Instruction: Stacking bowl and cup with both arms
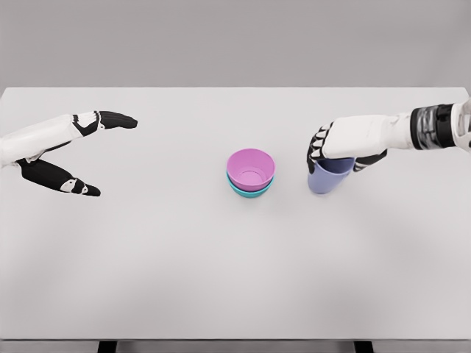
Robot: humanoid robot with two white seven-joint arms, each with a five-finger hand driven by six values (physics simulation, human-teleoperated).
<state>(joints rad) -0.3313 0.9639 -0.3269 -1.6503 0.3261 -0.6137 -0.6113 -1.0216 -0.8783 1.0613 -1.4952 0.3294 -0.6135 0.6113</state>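
A pink bowl (251,167) sits nested inside a teal bowl (249,191) near the middle of the white table (184,257). To its right stands a blue-violet cup (324,179), and my right hand (335,151) is curled over its top, fingers wrapped around the rim. My left hand (92,156) hovers at the far left with fingers and thumb spread wide, holding nothing, well away from the bowls.
The table's far edge runs along the top against a grey wall, and its front edge (235,340) lies at the bottom of the head view. Nothing else stands on the table.
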